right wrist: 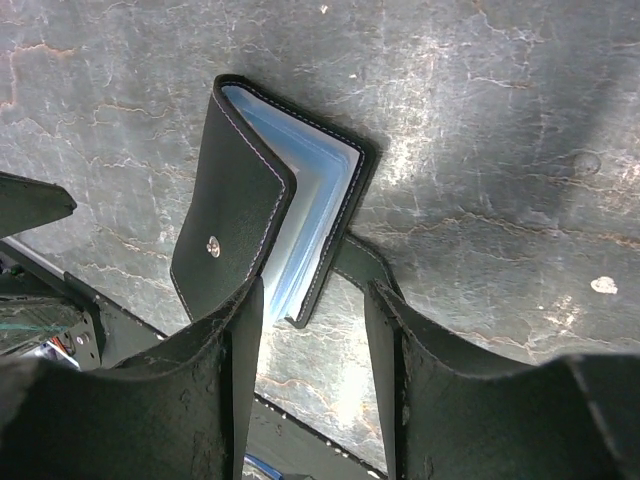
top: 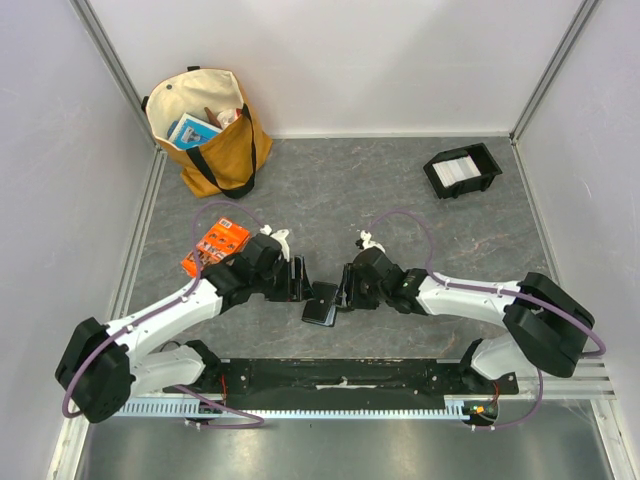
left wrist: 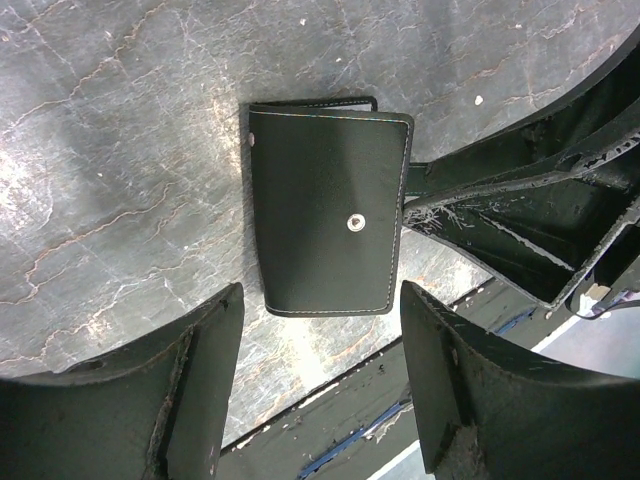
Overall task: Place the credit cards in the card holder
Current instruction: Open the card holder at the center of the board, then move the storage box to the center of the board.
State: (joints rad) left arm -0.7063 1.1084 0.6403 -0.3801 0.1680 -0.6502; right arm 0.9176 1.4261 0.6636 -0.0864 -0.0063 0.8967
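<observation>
Card holder [top: 322,303] lies on the grey marbled table [top: 380,200] near its front edge, between the two arms and facing both wrist cameras. Left gripper [left wrist: 320,335] hovers just short of the holder's edge, fingers spread wide with nothing between them. From the left wrist view the front cover looks flat, with the snap stud [left wrist: 355,223] face up. Right gripper [right wrist: 312,305] comes in from the opposite side, also spread and not clamped. The holder's lower corner and its strap tab [right wrist: 362,262] sit in the gap between its fingers. From that side the cover stands ajar and the blue-edged slots [right wrist: 315,195] are exposed, so the right arm is probably placed to lift or pin the flap while the left steadies the body. No card is in either gripper. A whitish stack, probably the credit cards [top: 457,168], sits in the black tray [top: 487,160] well apart at the far right. Judged stage: the holder is being opened and no cards have been loaded. Orange packet [top: 215,247] lies beside the left arm.
</observation>
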